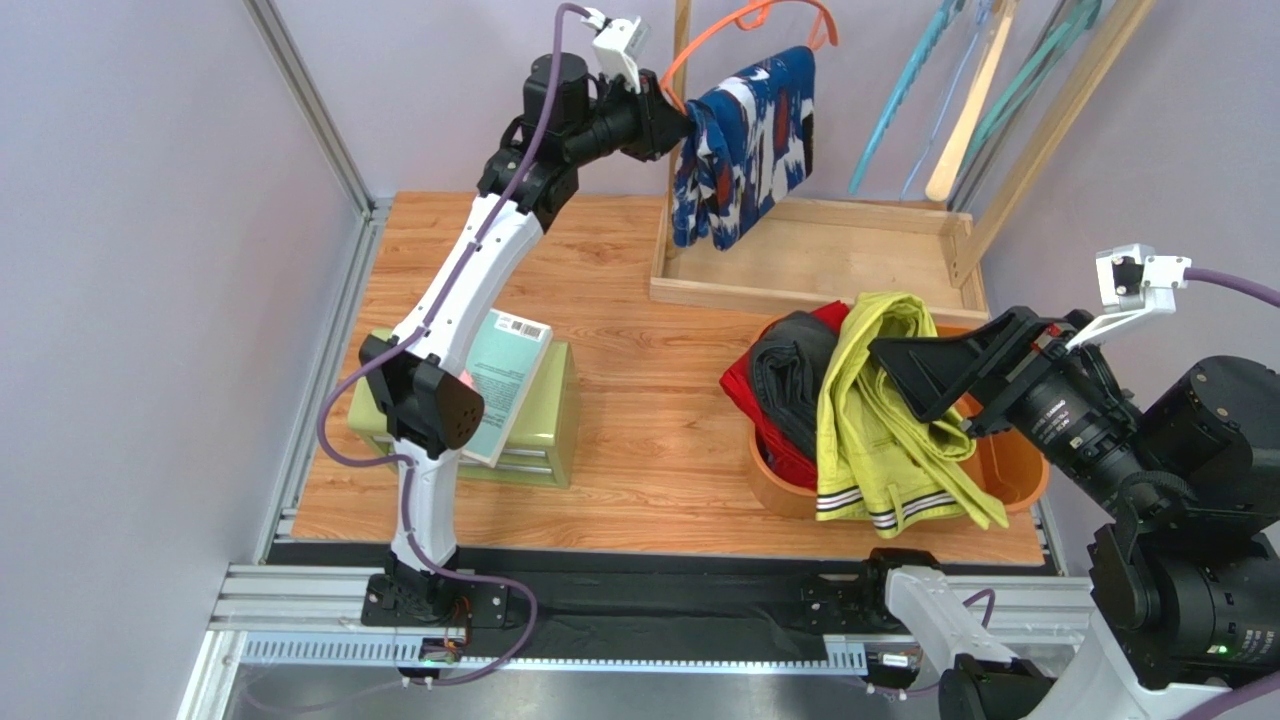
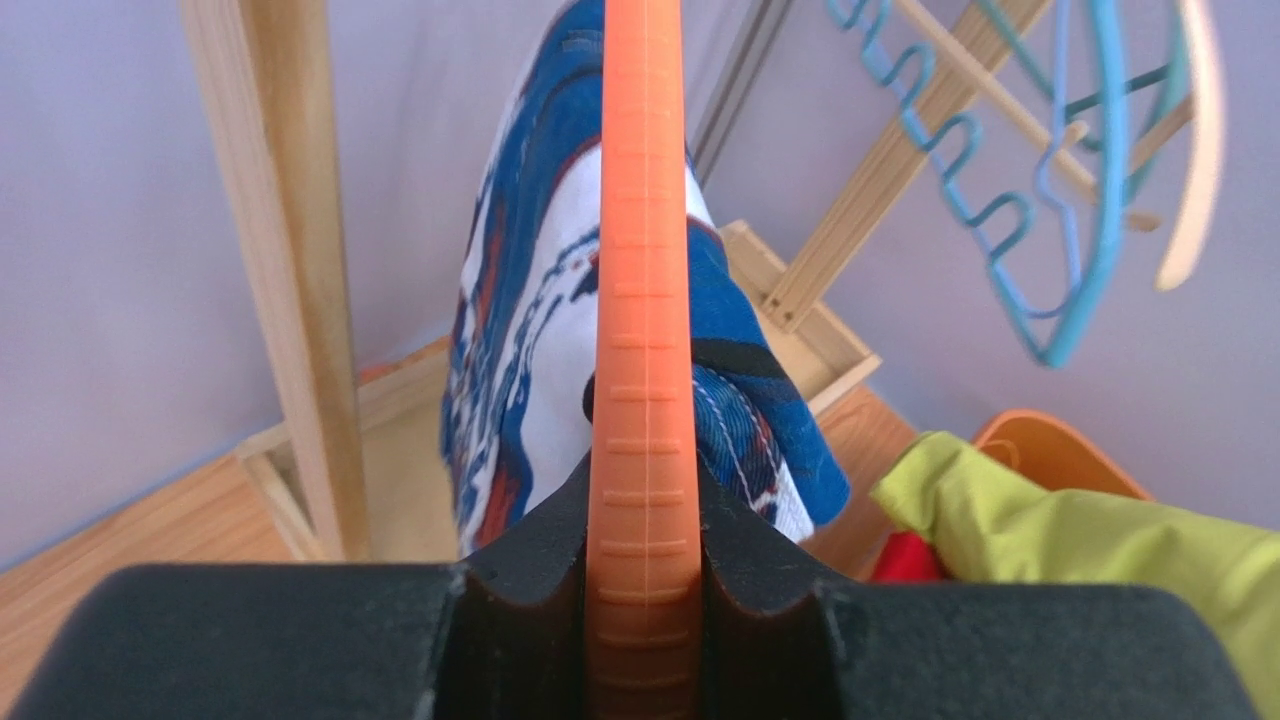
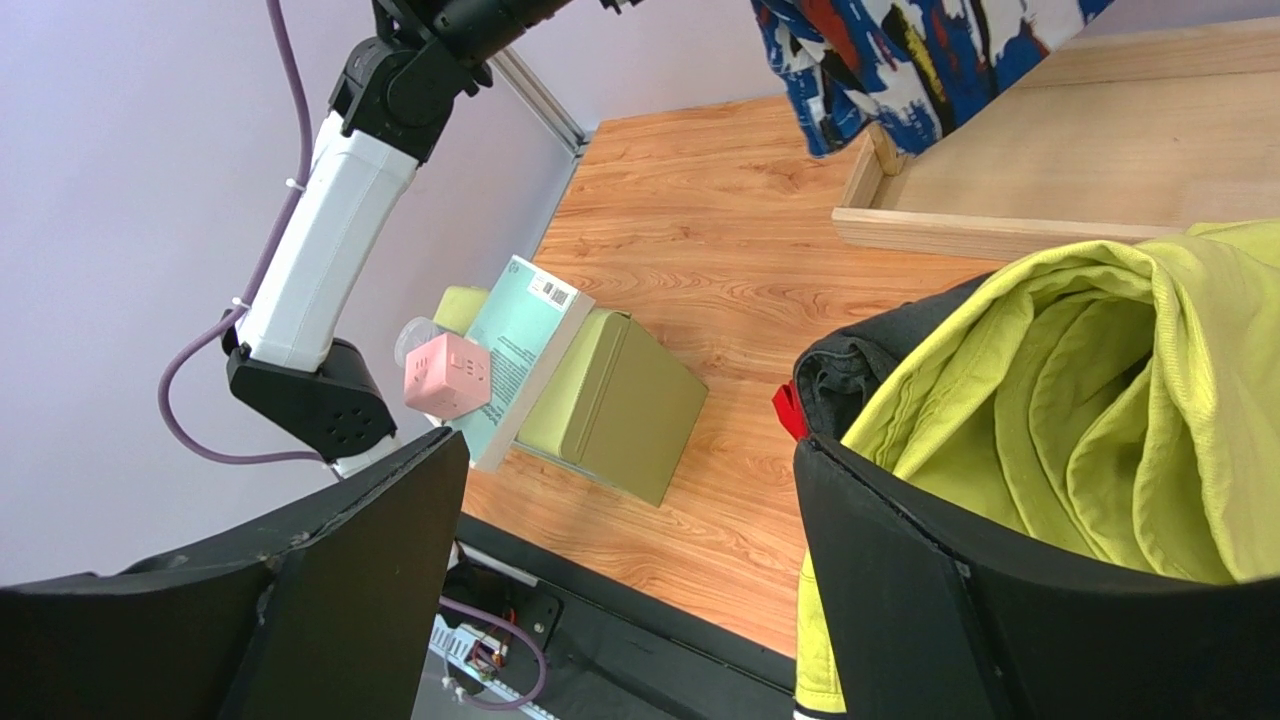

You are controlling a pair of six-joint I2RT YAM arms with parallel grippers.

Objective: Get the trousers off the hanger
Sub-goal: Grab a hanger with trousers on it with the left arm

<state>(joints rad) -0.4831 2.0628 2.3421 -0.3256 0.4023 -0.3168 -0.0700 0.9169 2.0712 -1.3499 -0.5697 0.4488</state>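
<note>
1. The left gripper (image 2: 643, 558) is clenching the ridged orange plastic hanger (image 2: 643, 300), its black fingers pressing both sides of the bar in the lower middle of the left wrist view.
2. The navy blue trousers (image 1: 747, 143), soft cloth with white and red patches, are hanging folded over that hanger at the upper middle of the top view, just beside the gripper.
3. They are hanging inside a pale wooden rack (image 1: 812, 263), whose upright post is standing left of them in the wrist view.
4. Wavy blue hangers (image 2: 1082, 225) are hanging in the upper right of that view.
5. The yellow-green trousers (image 1: 879, 413), with striped cuffs, are draping over the black trousers (image 1: 784, 383) and the red trousers (image 1: 739, 387) in a round orange basin (image 1: 1014, 468) at right centre.
6. The right gripper (image 1: 947, 383) is hovering released, fingers wide apart, just beside that pile.
7. A teal book (image 1: 504, 375) is lying on a green box (image 1: 549, 413) at left, with a pink cube (image 3: 446, 375) beside it.
</note>
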